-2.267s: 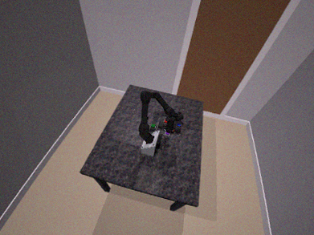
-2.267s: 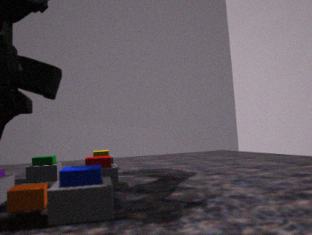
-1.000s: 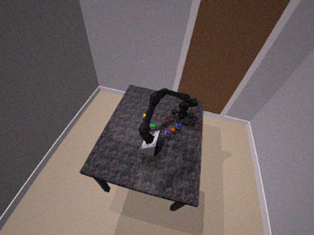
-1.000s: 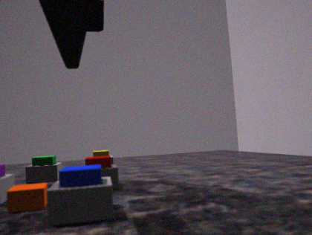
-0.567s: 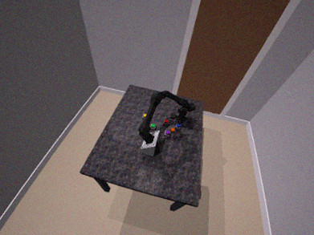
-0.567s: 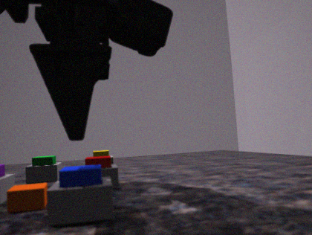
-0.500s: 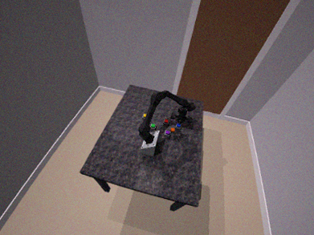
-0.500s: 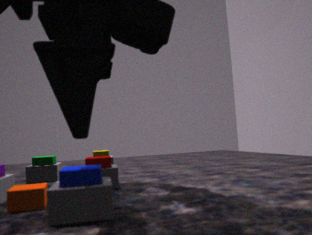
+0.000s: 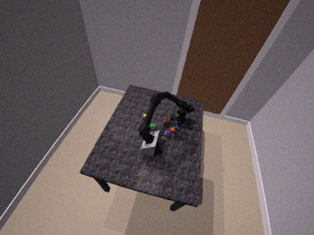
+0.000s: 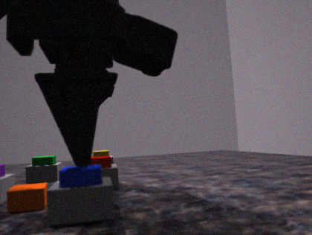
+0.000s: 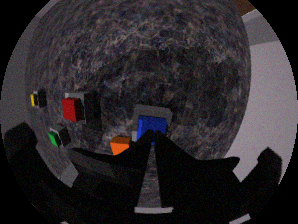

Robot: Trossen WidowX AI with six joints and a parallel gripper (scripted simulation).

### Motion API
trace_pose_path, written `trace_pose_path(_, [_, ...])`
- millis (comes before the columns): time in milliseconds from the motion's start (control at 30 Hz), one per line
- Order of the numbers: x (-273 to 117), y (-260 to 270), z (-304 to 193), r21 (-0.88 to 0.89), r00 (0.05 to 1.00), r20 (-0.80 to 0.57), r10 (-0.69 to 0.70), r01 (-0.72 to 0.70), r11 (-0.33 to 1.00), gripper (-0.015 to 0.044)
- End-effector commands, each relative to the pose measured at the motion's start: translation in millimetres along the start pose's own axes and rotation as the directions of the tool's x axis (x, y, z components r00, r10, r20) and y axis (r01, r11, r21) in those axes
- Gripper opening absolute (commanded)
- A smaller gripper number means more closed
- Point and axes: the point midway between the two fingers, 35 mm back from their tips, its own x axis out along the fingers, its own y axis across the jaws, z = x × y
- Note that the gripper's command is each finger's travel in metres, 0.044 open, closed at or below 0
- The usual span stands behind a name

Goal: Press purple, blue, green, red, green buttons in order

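On the speckled worktop [image 10: 223,193], closed, empty claw [image 10: 80,163] tip touching the blue button [image 10: 80,175] top, orange block [image 10: 27,197] at its nine o'clock, red button [image 10: 101,161] just behind.

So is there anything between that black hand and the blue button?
Nothing. In the exterior view the shut hand has its tip right at the top of the blue button, with no visible gap and no other object between them.
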Motion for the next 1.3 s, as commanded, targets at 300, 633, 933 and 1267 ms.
trace_pose_path(300, [9, 2, -2, 0.007, 1.0, -0.003, 0.009, -0.009, 1.0, 0.002])
trace_pose_path(633, [9, 2, -2, 0.007, 1.0, -0.003, 0.009, -0.009, 1.0, 0.002])
trace_pose_path(933, [-25, 2, -2, 0.008, 1.0, -0.003, 0.007, -0.007, 1.0, 0.002])
trace_pose_path(1267, [-87, 1, -2, 0.008, 1.0, -0.004, 0.004, -0.004, 1.0, 0.002])
